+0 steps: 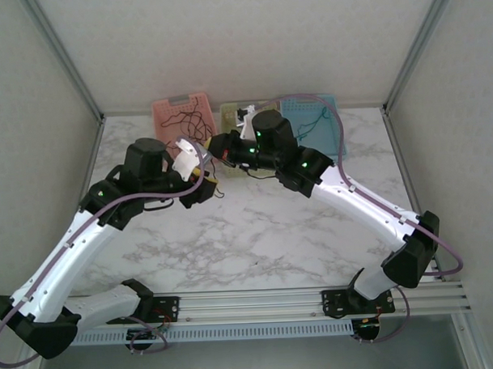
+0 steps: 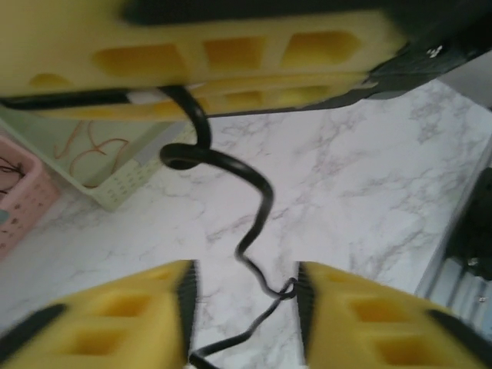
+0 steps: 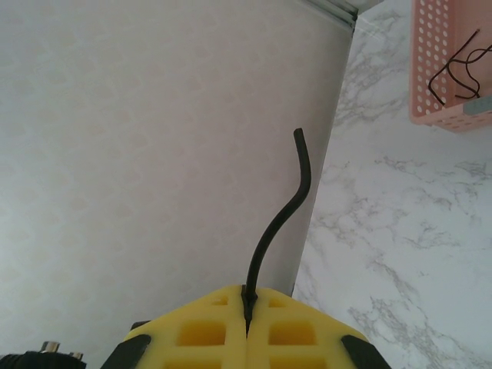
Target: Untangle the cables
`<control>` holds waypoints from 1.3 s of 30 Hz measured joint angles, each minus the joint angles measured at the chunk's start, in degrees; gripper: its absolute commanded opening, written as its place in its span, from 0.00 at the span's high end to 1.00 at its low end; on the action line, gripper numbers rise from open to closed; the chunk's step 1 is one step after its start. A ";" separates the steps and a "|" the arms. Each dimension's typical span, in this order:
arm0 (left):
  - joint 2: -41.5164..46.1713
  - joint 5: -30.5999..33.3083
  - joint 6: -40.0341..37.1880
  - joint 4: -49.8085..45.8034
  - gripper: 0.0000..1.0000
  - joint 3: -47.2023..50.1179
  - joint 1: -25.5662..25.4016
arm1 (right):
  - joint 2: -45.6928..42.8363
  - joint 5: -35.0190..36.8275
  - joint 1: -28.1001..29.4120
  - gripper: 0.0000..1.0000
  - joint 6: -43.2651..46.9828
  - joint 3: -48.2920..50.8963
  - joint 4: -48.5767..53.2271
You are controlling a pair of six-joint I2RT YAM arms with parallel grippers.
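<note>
Marble table [image 1: 256,241] spans the overhead view, with walls on three sides. Left arm [image 1: 70,247] and right arm [image 1: 368,200] reach in from the lower corners and meet just above frame centre.

Three baskets sit in a row along the upper edge:
- pink basket [image 1: 169,109], left
- pale green basket [image 1: 228,114], middle
- blue basket [image 1: 332,133], right, partly behind the right arm

Cables [image 1: 192,122]: thin curly wires lie in the baskets. Dark ones are in the pink, reddish-orange ones in the pale green, and a dark one in the blue.

One black cable [image 2: 257,204] is out of the baskets, strung between the two pincers above the table.

Right gripper [image 3: 247,298]: jaws pressed together, pinching the black cable. The free end curves toward the upper centre of its wrist view.

Left gripper [image 2: 246,288]: jaws apart with a clear gap. The black cable runs through the gap, touching the inner face of the finger at lower right, and is not clamped.
</note>
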State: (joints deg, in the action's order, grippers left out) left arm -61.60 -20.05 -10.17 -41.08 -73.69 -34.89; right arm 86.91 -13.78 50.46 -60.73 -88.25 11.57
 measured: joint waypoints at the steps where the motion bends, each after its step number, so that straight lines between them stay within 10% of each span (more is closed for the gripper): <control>1: 0.24 1.16 0.04 0.15 1.00 0.04 -0.04 | -0.04 0.00 -0.22 1.00 -0.02 0.02 0.00; 21: 15.78 25.18 25.29 4.90 1.00 6.71 1.09 | -12.31 4.61 -10.54 1.00 -4.70 24.24 -6.45; 27: 12.72 27.17 27.96 4.39 1.00 2.05 1.95 | -11.69 3.50 -11.41 0.34 -4.02 24.11 -7.26; 39: -2.86 41.72 26.27 5.29 1.00 -7.06 11.37 | -10.38 10.88 -13.07 0.28 8.76 18.51 4.59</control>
State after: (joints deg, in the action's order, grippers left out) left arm -64.47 21.67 16.10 -35.79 -80.75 -23.53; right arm 76.53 -2.90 37.39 -51.96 -69.73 16.16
